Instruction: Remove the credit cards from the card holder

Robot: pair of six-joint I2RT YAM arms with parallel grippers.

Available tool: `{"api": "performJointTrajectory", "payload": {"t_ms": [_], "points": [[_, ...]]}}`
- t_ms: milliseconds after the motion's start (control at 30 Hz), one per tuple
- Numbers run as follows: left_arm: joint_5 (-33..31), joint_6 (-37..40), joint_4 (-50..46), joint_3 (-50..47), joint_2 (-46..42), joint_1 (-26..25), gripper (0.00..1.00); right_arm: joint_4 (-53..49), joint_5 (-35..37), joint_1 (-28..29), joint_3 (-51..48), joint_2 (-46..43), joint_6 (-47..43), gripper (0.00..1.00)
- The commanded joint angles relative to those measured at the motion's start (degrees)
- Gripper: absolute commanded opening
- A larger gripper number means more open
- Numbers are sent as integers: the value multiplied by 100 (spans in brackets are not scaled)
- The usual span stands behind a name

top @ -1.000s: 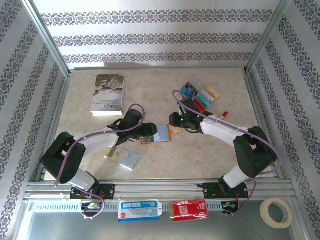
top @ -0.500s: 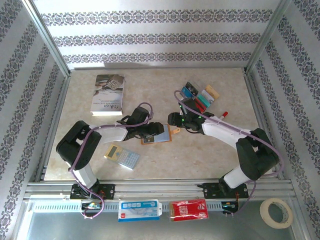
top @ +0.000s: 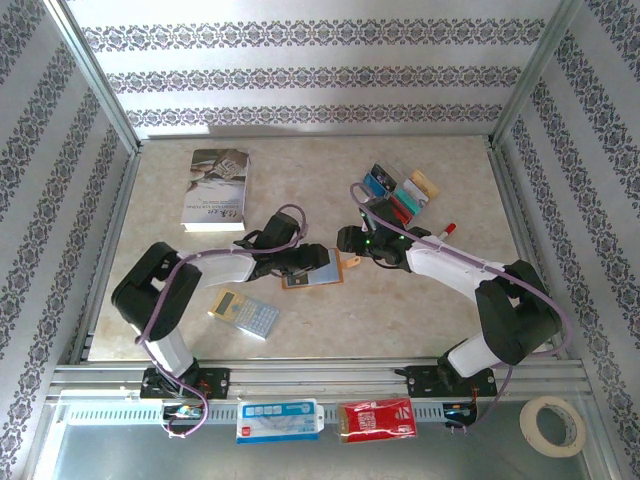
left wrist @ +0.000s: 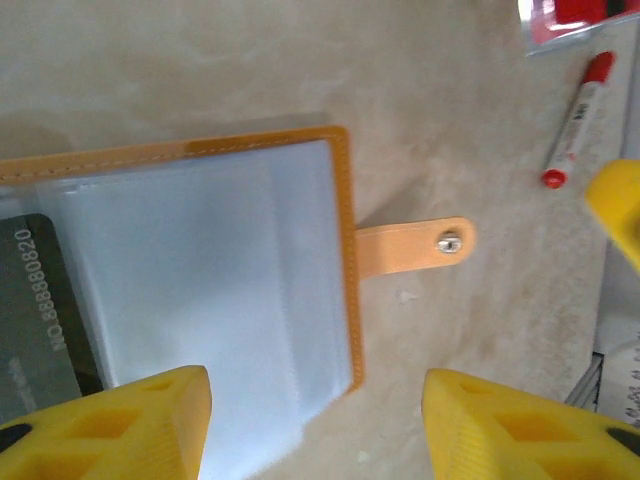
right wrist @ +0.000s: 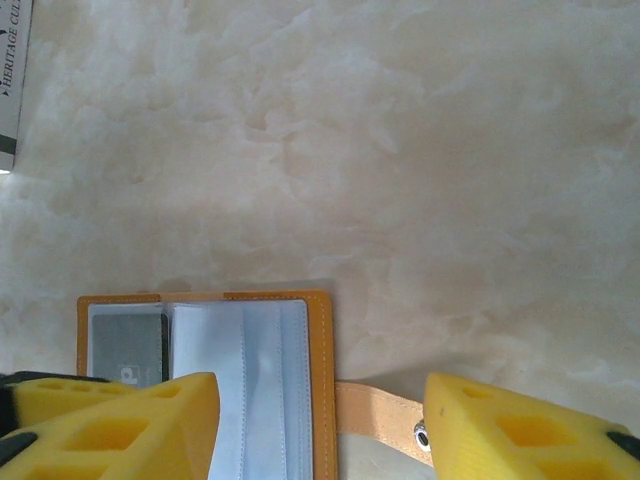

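**Holder and surroundings.** The holder [top: 318, 272] lies open near the middle of the worktop [top: 400, 320], with its blue-grey sleeves facing up and its tab [top: 350, 263] pointing toward the right edge. I see one dark card [left wrist: 35, 320] in a sleeve on the half away from the tab.

The left gripper [top: 308, 262] hangs over the holder from the left. Its yellow fingers [left wrist: 130, 420] are spread, one above the sleeves and one above bare worktop beside the tab, and they pinch nothing.

The right gripper [top: 350, 243] hangs just past the tab. Its fingers [right wrist: 530, 430] are likewise spread wide and straddle the holder's tab edge without gripping anything.

Loose cards [top: 400, 190] lie fanned toward the far edge, right of the middle, with a marker [top: 446, 230] just nearer than them. A book [top: 217, 188] lies toward the far left corner, and a calculator [top: 245, 314] lies toward the near edge, left of the holder.
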Motion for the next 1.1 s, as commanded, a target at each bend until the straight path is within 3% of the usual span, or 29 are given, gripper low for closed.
{"api": "performJointTrajectory", "payload": {"t_ms": [0,200,367,433,733,1067], "points": [[-411,27,-398,-120,-728,124,63,318,-399,15,-36,-85,-65,57],[-943,27,-966,-668,-1430,614,68,789,-1095,344,116,208,-219,81],[-933,-143,-924,-1184,-1822,986,68,1005,-1386,628,346,726,27,84],[-892,-178,-882,-1286,-1906,1042,65,1046,-1467,663,423,935,240,81],[-496,-85,-685,-1125,-1563,1044,45,1028,-1737,764,819,1722,753,42],[-453,26,-607,-870,-1125,910,32,930,-1762,843,951,2108,934,28]]}}
